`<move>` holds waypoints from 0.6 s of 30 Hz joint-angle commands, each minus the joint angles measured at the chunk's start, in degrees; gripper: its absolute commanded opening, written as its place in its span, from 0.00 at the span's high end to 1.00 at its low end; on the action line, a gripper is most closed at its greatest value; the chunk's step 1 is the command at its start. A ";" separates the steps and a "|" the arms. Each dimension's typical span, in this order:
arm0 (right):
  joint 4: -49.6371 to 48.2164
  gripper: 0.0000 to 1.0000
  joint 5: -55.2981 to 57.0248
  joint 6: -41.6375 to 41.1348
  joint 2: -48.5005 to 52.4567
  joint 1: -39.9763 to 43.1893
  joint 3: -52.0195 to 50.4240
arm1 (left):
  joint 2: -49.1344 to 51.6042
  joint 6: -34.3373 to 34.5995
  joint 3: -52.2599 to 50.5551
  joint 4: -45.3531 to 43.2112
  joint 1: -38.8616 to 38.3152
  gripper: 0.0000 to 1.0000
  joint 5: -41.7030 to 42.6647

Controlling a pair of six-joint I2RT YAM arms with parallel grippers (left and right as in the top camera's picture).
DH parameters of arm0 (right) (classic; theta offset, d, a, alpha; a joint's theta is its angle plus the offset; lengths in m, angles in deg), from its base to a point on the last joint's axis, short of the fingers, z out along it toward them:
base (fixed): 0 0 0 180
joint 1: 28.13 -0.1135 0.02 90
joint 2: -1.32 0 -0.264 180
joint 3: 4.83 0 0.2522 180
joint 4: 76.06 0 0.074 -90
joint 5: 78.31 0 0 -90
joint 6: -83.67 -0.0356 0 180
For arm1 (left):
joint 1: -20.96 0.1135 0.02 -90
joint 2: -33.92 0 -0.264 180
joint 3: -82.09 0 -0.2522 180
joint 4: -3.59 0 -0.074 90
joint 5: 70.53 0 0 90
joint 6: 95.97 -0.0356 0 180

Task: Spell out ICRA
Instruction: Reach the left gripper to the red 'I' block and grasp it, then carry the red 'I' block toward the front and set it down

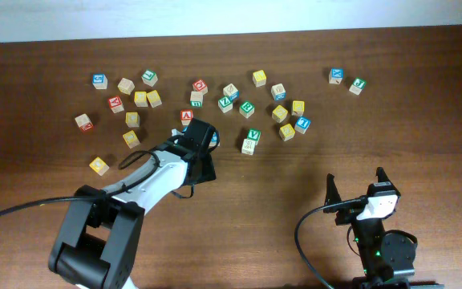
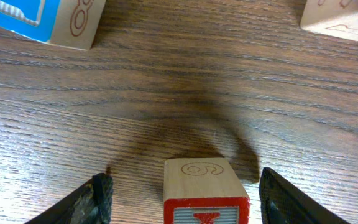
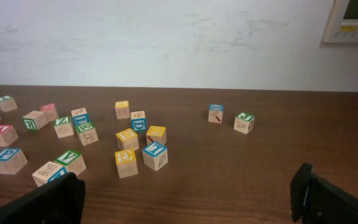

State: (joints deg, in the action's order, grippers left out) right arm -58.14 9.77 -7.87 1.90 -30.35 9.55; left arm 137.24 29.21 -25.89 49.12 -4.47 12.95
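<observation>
Many wooden letter blocks lie scattered across the far half of the table. My left gripper [image 1: 192,132] is open and low, just in front of a red-framed block [image 1: 186,116]. In the left wrist view that red-framed block [image 2: 205,186] sits between the open fingers [image 2: 185,183], with a gap on each side. A blue-faced block [image 2: 48,22] lies ahead to the left and a plain one [image 2: 340,18] ahead to the right. My right gripper [image 1: 357,191] is open and empty at the front right, far from the blocks; its fingers [image 3: 185,196] frame bare table.
A blue block [image 1: 336,75] and a green block [image 1: 357,86] lie apart at the far right. A yellow block [image 1: 99,166] sits alone at the left. A blue block [image 3: 155,154] and a yellow one [image 3: 126,163] are the nearest to my right gripper.
</observation>
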 commanded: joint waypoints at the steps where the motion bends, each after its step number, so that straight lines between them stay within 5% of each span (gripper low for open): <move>1: 0.31 0.02 0.26 -0.37 -0.39 0.37 -0.31 | 1.25 -0.04 -0.37 -0.55 -0.09 0.43 -2.54; 3: 0.31 0.02 0.26 -0.37 -0.39 0.37 -0.31 | 1.25 -0.04 -0.37 -0.79 -0.09 0.46 -2.56; 6: 0.31 0.02 0.26 -0.37 -0.39 0.37 -0.31 | 1.25 -0.04 -0.37 -0.92 -0.09 0.66 -2.54; 18: 0.31 0.02 0.26 -0.37 -0.39 0.37 -0.31 | 1.25 -3.61 -0.37 -1.29 -0.07 0.76 -2.56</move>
State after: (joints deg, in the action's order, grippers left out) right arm -58.14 9.77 -7.83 1.90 -30.35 9.55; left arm 137.55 28.07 -25.89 47.90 -4.47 11.05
